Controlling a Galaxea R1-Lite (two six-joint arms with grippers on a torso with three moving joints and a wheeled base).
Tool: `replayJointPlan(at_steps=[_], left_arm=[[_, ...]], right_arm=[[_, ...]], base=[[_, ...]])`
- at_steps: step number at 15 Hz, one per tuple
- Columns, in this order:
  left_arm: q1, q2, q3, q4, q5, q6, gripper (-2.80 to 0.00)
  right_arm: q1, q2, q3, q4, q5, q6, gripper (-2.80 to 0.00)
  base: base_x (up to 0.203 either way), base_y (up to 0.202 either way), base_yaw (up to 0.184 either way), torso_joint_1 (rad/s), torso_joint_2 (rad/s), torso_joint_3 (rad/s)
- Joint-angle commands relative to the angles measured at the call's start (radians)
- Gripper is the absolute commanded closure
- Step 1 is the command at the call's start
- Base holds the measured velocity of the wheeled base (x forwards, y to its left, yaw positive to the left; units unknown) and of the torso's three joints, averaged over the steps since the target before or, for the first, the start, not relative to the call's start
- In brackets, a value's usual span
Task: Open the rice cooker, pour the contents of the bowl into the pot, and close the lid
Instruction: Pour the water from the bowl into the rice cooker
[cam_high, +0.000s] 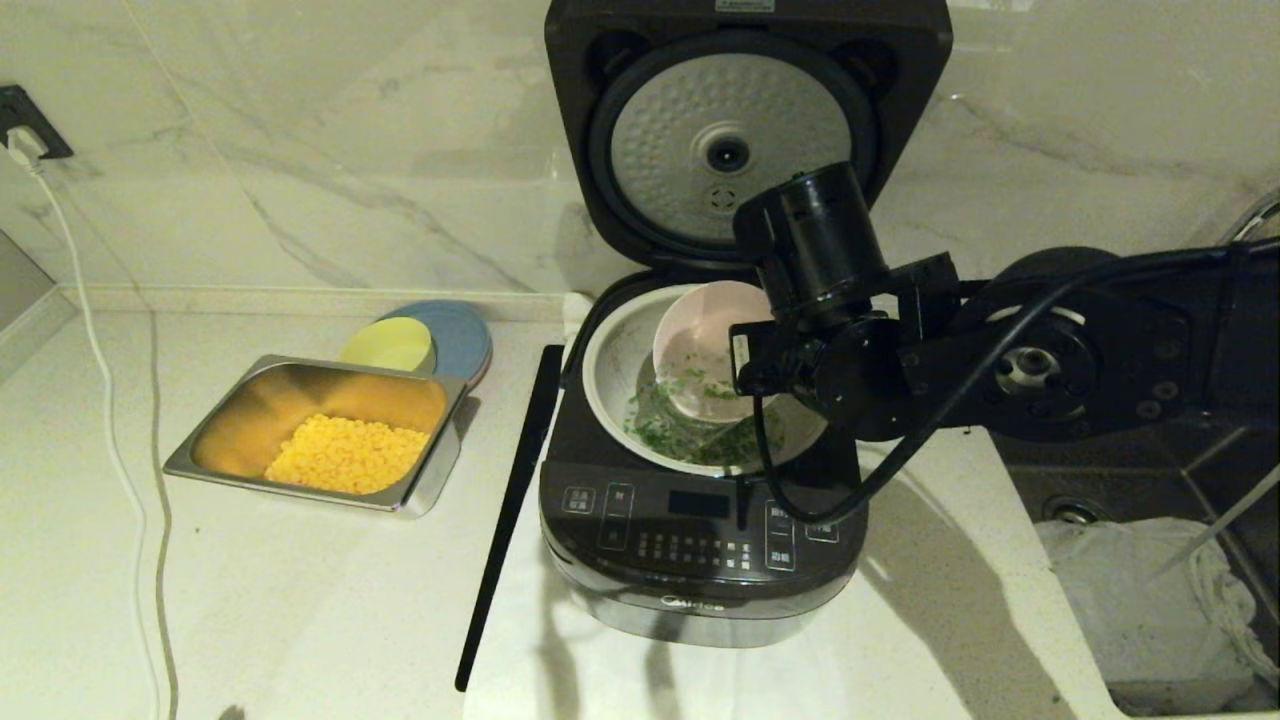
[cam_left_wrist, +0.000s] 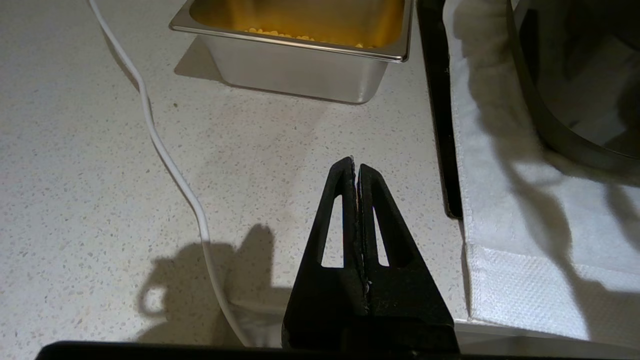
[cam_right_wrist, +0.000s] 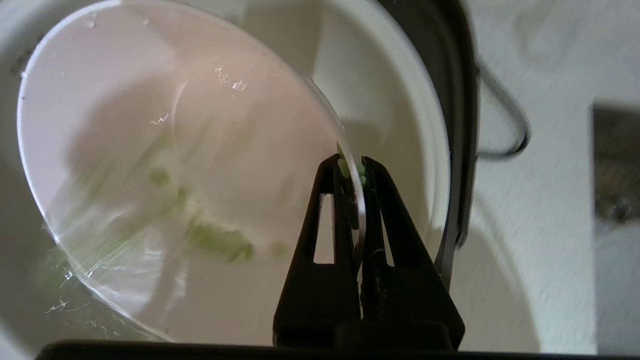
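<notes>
Head view: the large dark grey-black rice cooker (cam_high: 700, 540) stood on a white cloth (cam_high: 560, 650) on the pale speckled counter (cam_high: 250, 600), its hinged lid (cam_high: 745, 130) raised upright with the dimpled silver disc of the underside facing forward. The round cream-white inner pot (cam_high: 605, 365) sat in the cooker body, and the small pale pink-cream bowl (cam_high: 700, 340) was held tilted above it by the right gripper (cam_high: 745, 365), whose arm reached in from the robot's right. Small bright green chopped bits (cam_high: 690, 435) lay in the bottom of the pot, and a few clung inside the bowl. To the robot's left of the cooker stood a rectangular steel tray (cam_high: 430, 480) holding yellow corn kernels (cam_high: 345, 455), with a yellow-green bowl (cam_high: 390, 345) on a blue plate (cam_high: 465, 335) just behind it. Left wrist view: the left gripper (cam_left_wrist: 356, 167) hung above the bare counter (parked, well apart from the cooker) with its jaws pressed together on nothing; a white cable (cam_left_wrist: 170, 160) ran across the counter beside it, and the steel tray stood ahead. Right wrist view: the jaws of the right gripper pinched the rim of the tilted bowl (cam_right_wrist: 175, 150), one finger on each side of the wall; green bits (cam_right_wrist: 220, 240) streaked the inner surface of the bowl, motion-blurred, with the pot's cream wall (cam_right_wrist: 400, 150) behind.
</notes>
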Motion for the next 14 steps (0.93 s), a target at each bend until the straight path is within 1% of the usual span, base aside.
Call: replayJointPlan(at_steps=[1,4,8,9,10,14], left_arm=[[0.000,0.000,0.009,-0.001,0.000,0.000,0.00],[0.000,0.000,0.009,-0.001,0.000,0.000,0.00],[0.000,0.000,0.009,-0.001,0.000,0.000,0.00],[0.000,0.000,0.009,-0.001,0.000,0.000,0.00],[0.000,0.000,0.009,-0.001,0.000,0.000,0.00],[0.000,0.000,0.009,-0.001,0.000,0.000,0.00]], right_arm=[[0.007,-0.036,0.117,-0.233,-0.032,-0.092,0.00],[0.023,-0.059,0.241,-0.532,-0.062,-0.247,0.00],[0.034,-0.031,0.366,-0.977,-0.072,-0.470,0.00],[0.034,-0.022,0.385,-1.050,-0.073,-0.520,0.00],[0.035,-0.016,0.396,-1.107,-0.073,-0.552,0.00],[0.035,0.006,0.409,-1.225,-0.070,-0.610,0.00]], base=[[0.000,0.000,0.000,0.000,0.00,0.000],[0.000,0.000,0.000,0.000,0.00,0.000],[0.000,0.000,0.000,0.000,0.00,0.000],[0.000,0.000,0.000,0.000,0.00,0.000],[0.000,0.000,0.000,0.000,0.00,0.000],[0.000,0.000,0.000,0.000,0.00,0.000]])
